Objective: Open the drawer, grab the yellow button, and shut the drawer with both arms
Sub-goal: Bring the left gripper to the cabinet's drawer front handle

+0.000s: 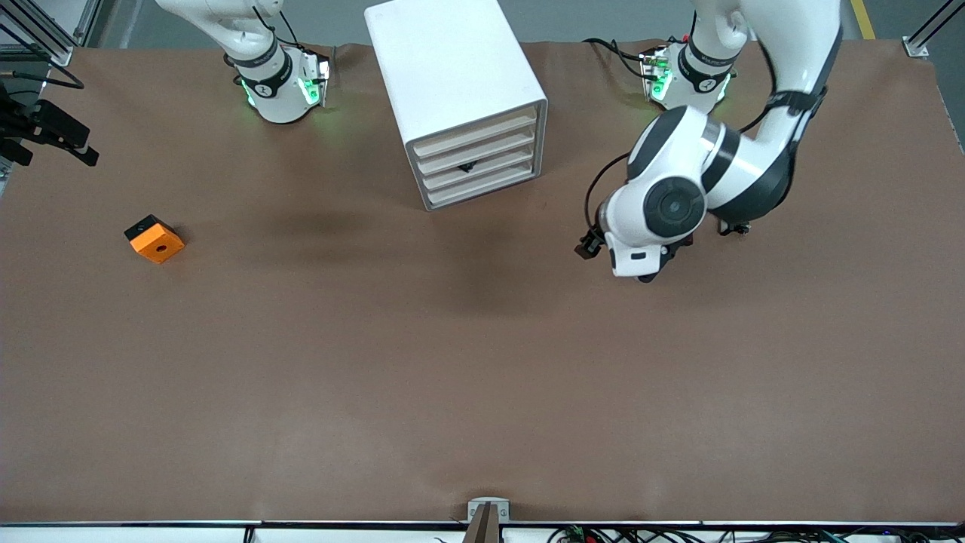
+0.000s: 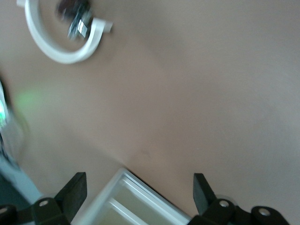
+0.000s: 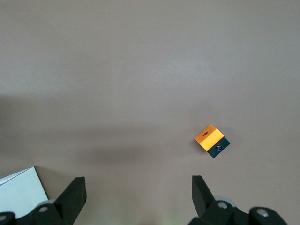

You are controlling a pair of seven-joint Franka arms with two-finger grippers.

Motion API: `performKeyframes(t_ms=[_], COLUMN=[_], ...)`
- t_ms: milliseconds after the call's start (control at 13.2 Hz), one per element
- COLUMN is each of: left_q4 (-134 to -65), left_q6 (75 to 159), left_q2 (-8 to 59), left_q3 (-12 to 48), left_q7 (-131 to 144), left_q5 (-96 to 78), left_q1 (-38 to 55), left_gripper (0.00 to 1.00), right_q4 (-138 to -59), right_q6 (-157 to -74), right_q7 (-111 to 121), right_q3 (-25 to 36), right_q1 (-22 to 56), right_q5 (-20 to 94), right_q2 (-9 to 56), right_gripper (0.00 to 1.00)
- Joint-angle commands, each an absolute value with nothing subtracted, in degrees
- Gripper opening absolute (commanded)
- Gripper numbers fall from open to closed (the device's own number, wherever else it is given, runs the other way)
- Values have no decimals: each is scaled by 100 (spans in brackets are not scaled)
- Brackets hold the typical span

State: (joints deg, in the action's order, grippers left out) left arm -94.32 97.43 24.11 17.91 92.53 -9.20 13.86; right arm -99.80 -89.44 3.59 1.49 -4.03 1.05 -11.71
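The white cabinet [image 1: 452, 83] stands in the middle of the table near the arms' bases. Its four drawers [image 1: 480, 151] all sit pushed in, and a small black bit [image 1: 466, 167] shows on the third front strip. The button is out of view. My left gripper [image 1: 650, 274] hangs low over the table beside the cabinet, toward the left arm's end. In the left wrist view it [image 2: 139, 192] is open and empty, with a cabinet corner [image 2: 136, 204] between its fingers. My right gripper [image 3: 138, 194] is open and empty, high over the table; it shows at the left edge of the front view.
An orange block with a black hole [image 1: 154, 239] lies toward the right arm's end of the table; it also shows in the right wrist view [image 3: 212, 140]. A white corner of the cabinet [image 3: 21, 192] shows there too. A white curved piece [image 2: 61, 42] lies on the table in the left wrist view.
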Motion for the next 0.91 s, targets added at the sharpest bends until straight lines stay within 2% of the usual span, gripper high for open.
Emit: performKeyframes(t_ms=[0,228,455,835], left_q4=[-9035,-9027,-9026,-8991], left_q6=[9650,9108,9061,8738], left_q2=[2899,3136,3409,3735], left_q3=[1811,1802,1793,1793], left_q7=[11070,11504,11514,11540], left_q5=[-1273,-1554,-2590,-3163], left_q1=[1659,2100,2039,2083], left_gripper=[100,100,100,100], right_q4=[-9976,-9993,-9993,-10002], right_q6=[-8894,-8886,-8868,-8868], right_q7=[308,308,308,308], right_q3=[132,132,141,141], right_q1=[-431,-457,-466,-466], right_q5=[176,176,176,176], right_q2=[-1257,-1257,-1248,-1239], right_gripper=[100,100,100,100])
